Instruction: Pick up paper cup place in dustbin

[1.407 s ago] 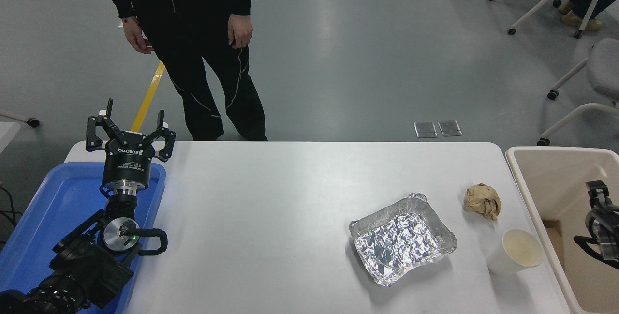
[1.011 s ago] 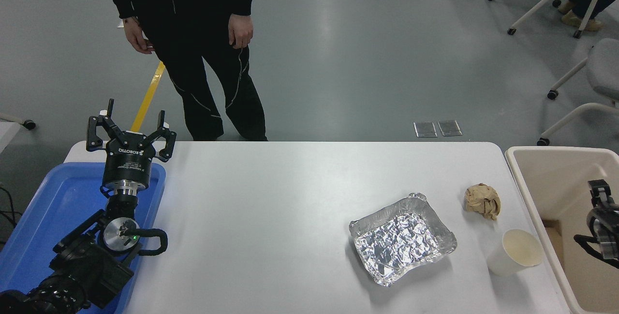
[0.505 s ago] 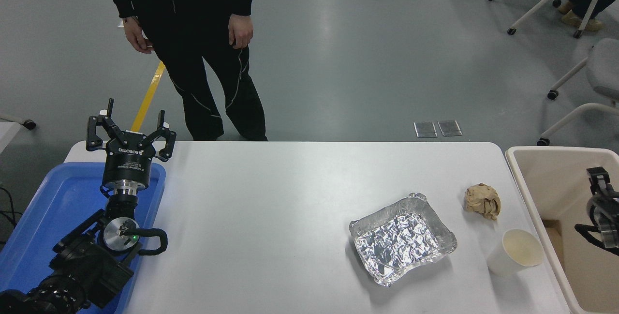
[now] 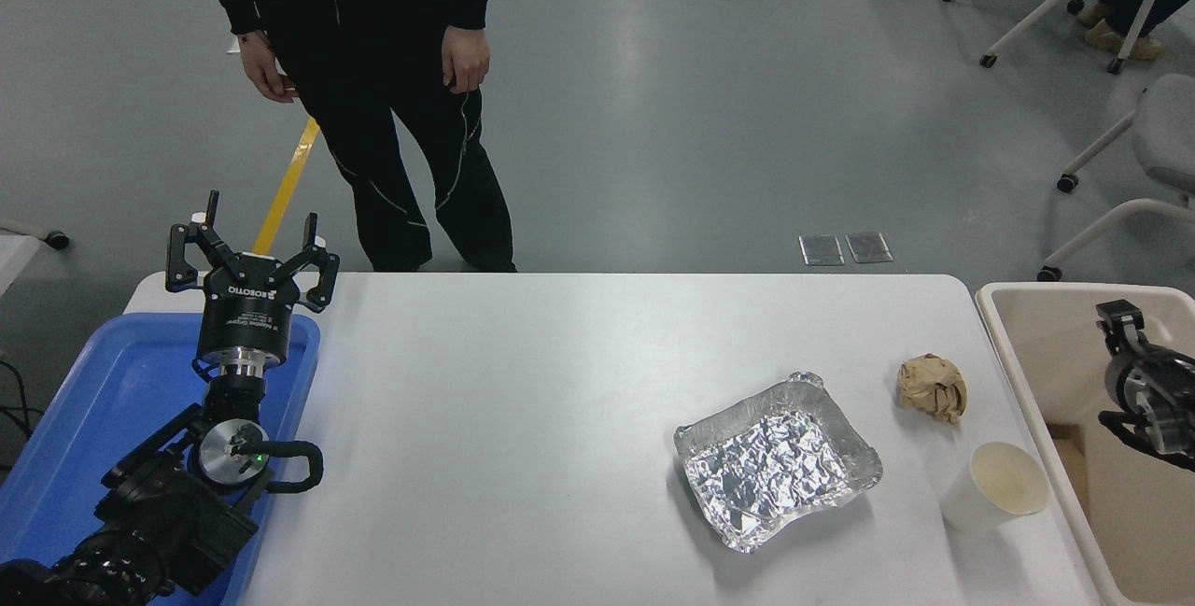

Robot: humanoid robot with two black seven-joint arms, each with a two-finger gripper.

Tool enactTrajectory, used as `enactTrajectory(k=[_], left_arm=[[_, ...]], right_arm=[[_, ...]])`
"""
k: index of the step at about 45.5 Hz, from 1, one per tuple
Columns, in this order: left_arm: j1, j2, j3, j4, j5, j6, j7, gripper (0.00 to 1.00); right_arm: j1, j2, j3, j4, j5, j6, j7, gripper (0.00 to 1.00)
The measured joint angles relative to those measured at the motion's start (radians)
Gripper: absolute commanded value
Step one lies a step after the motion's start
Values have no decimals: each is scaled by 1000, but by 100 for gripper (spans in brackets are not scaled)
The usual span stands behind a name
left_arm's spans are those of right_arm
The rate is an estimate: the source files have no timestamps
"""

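The paper cup (image 4: 995,486) is small and white with a cream inside. It stands upright near the table's right front corner, close to the dustbin (image 4: 1036,345), a large beige bin just off the table's right edge. Only part of my right arm (image 4: 1141,382) shows at the right edge, above the dustbin's inside and to the right of the cup, apart from it. Its gripper end is in view; the rest is cut off by the picture's edge. My left gripper (image 4: 260,225) is open and empty, parked at the lower left over the blue tray.
A crinkled silver foil tray (image 4: 777,462) lies left of the cup. A crumpled brown paper ball (image 4: 932,387) lies behind the cup. A blue plastic tray (image 4: 93,419) sits at the table's left end. A person (image 4: 373,74) stands at the far side.
My right arm has risen and moved farther away and slightly left over the dustbin. The cup, foil tray, paper ball and left arm have not moved.
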Motion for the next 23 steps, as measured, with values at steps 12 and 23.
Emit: enactTrajectory(k=[12,23], left_arm=[[-1,-2,1,-1,1,-3,2,99],[-1,-1,0,-1,1,-3,2,99]], right_arm=[[184,-149,-117,257,-42,23,0,100],[536,-213,-510,576,-158,64,21,100]])
